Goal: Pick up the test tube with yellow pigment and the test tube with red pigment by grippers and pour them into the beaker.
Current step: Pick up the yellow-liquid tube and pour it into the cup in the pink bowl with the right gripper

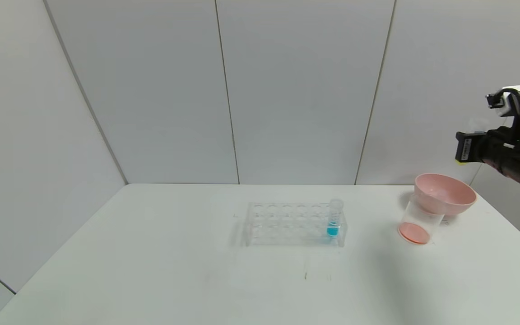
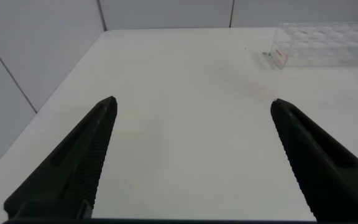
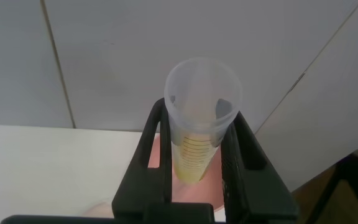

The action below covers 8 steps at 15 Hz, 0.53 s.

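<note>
Holding the test tube with yellow pigment [image 3: 199,124] clamped in the right gripper [image 3: 199,163], raised above and beside the pink bowl [image 1: 445,194] behind the beaker [image 1: 418,225]; yellow liquid sitting at the tube's bottom, so probably not yet pouring. Showing reddish liquid already in the beaker, suggesting the red share done. Leaving only a blue tube [image 1: 334,219] in the rack [image 1: 287,223], left of the beaker on the counter [image 1: 151,253]. Idling with fingers apart, the left gripper [image 2: 191,155], well left of the rack
</note>
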### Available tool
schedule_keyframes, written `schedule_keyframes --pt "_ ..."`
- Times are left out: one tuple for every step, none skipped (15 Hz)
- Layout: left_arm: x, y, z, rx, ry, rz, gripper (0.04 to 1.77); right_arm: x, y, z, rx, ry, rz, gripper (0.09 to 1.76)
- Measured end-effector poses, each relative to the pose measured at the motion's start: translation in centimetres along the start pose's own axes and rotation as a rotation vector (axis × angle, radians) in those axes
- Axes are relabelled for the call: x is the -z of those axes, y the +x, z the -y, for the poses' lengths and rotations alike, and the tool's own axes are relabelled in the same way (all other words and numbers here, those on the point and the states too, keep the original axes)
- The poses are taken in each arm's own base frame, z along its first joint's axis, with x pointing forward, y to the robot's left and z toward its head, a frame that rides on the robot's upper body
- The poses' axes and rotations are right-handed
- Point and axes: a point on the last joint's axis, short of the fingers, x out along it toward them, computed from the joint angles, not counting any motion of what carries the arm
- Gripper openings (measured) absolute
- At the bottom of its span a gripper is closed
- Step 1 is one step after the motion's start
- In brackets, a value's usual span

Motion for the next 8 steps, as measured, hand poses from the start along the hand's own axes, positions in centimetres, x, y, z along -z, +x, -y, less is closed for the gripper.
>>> schedule_keyframes --pt "0.0 0.0 0.0 0.000 0.000 0.000 1.76 0.9 0.0 1.6 -0.023 -0.075 0.038 0.51" --pt "0.0 0.0 0.0 0.000 0.000 0.000 1.76 1.8 0.0 3.0 -0.037 -0.141 0.070 0.51" --pt "0.0 0.0 0.0 0.000 0.000 0.000 1.76 2.9 0.1 4.2 -0.047 -0.197 0.088 0.51" --pt "0.0 0.0 0.0 0.000 0.000 0.000 1.76 3.8 0.1 4.9 -0.049 -0.235 0.087 0.51" --pt "0.0 0.0 0.0 0.000 0.000 0.000 1.76 4.7 0.2 5.4 -0.052 -0.272 0.080 0.51" --pt "0.0 0.0 0.0 0.000 0.000 0.000 1.76 5.3 0.1 5.5 -0.059 -0.300 0.077 0.51" --pt "0.0 0.0 0.0 0.000 0.000 0.000 1.76 5.9 0.1 5.5 -0.070 -0.319 0.076 0.51" --pt "0.0 0.0 0.0 0.000 0.000 0.000 1.76 6.4 0.0 5.3 -0.085 -0.330 0.071 0.51"
